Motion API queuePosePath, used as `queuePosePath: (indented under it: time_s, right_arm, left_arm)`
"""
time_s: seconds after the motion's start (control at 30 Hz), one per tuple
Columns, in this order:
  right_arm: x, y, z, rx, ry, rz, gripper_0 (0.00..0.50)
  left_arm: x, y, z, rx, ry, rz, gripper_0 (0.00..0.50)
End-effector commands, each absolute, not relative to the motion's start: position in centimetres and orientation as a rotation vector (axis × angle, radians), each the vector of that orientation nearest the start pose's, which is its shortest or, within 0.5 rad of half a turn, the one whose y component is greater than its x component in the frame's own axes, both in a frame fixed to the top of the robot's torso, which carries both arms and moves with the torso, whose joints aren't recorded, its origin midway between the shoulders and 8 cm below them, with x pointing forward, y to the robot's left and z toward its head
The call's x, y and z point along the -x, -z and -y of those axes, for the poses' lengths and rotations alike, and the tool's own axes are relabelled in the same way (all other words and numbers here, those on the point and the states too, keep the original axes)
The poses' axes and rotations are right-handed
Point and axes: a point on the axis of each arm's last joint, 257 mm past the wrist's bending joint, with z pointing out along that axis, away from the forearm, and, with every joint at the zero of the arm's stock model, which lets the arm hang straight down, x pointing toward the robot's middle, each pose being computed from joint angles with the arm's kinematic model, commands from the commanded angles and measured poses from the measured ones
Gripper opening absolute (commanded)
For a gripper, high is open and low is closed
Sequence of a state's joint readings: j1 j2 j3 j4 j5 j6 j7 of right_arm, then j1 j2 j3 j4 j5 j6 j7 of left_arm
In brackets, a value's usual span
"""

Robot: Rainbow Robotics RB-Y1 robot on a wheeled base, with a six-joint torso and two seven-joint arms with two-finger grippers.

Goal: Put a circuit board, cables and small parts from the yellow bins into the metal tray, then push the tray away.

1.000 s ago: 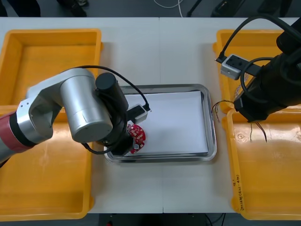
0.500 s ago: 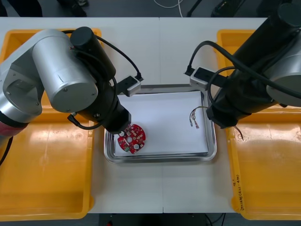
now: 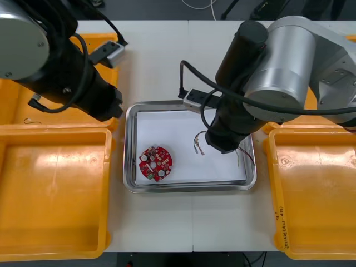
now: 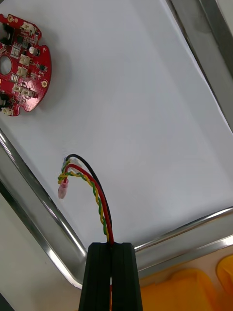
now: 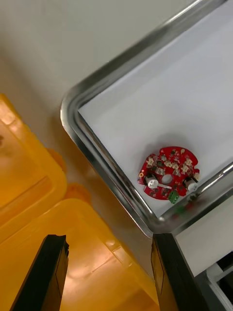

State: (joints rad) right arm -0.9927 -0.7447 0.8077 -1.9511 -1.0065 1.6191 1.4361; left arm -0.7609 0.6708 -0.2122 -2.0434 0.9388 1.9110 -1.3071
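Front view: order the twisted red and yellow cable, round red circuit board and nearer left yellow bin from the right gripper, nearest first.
1. Twisted red and yellow cable, pinched in the right gripper over the metal tray's right half.
2. Round red circuit board, in the tray's left part.
3. Nearer left yellow bin, left of the tray.

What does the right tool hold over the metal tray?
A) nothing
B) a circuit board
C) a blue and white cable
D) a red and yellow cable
D: the right tool is shut on the red and yellow cable over the metal tray; the left tool is open near the yellow bins.
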Motion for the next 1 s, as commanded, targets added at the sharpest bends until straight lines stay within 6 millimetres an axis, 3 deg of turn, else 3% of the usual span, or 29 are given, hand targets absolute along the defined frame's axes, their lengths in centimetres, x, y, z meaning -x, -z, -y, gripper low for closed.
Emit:
queuePosePath:
  time_s: [0.03,0.2,0.43,0.73,1.0]
  right_arm:
    - [-42.6,18.5,6.0,1.473,0.12,-2.32,0.0]
    - [-42.7,21.0,6.5,1.506,0.142,-2.345,0.0]
    - [-42.9,23.0,6.4,1.531,0.155,-2.352,0.0]
    - [-43.3,24.7,5.3,1.639,0.222,-2.257,0.0]
    - [-43.3,25.1,4.9,1.813,0.228,-2.136,0.0]
  left_arm:
    - [-45.4,6.9,-17.3,-0.529,0.128,-2.484,0.5]
    - [-46.9,5.1,-20.5,-0.382,0.148,-2.469,0.5]
    - [-48.3,4.4,-25.1,-0.203,0.152,-2.488,0.5]
    - [-49.5,5.3,-32.3,0.003,-0.01,-2.508,0.5]
    - [-49.8,6.5,-36.0,0.107,-0.102,-2.54,0.5]
